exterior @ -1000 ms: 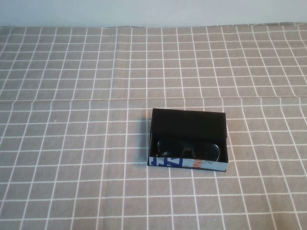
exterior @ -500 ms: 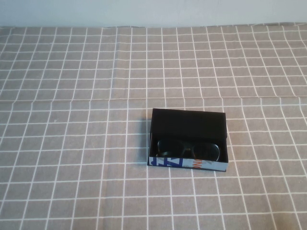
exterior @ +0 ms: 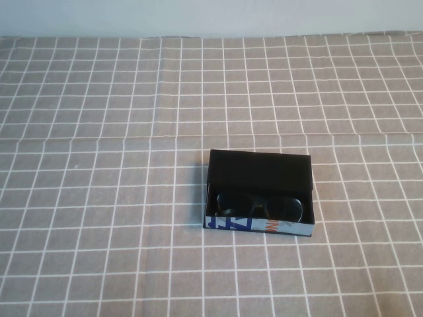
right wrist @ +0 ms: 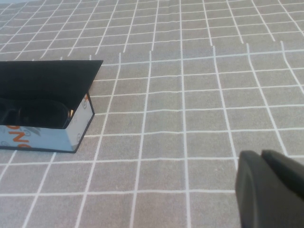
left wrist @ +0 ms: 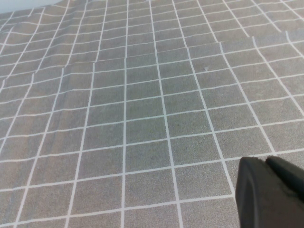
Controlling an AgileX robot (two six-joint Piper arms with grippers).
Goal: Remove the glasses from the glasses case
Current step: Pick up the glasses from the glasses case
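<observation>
The glasses case (exterior: 260, 170) lies on the gridded cloth right of centre, its black flap folded back, its white front edge with blue and orange print toward me. The black glasses (exterior: 260, 205) lie inside it. The case (right wrist: 47, 78) and glasses (right wrist: 33, 111) also show in the right wrist view. My right gripper (right wrist: 262, 156) hovers above the cloth well off the case's right side, fingers together, empty. My left gripper (left wrist: 266, 162) is over bare cloth with fingers together, empty; the case is out of its view. Neither gripper shows in the high view.
A grey tablecloth with a white grid (exterior: 99, 198) covers the whole table, with a fold line across the middle (exterior: 99, 139). A pale wall (exterior: 211, 16) runs along the far edge.
</observation>
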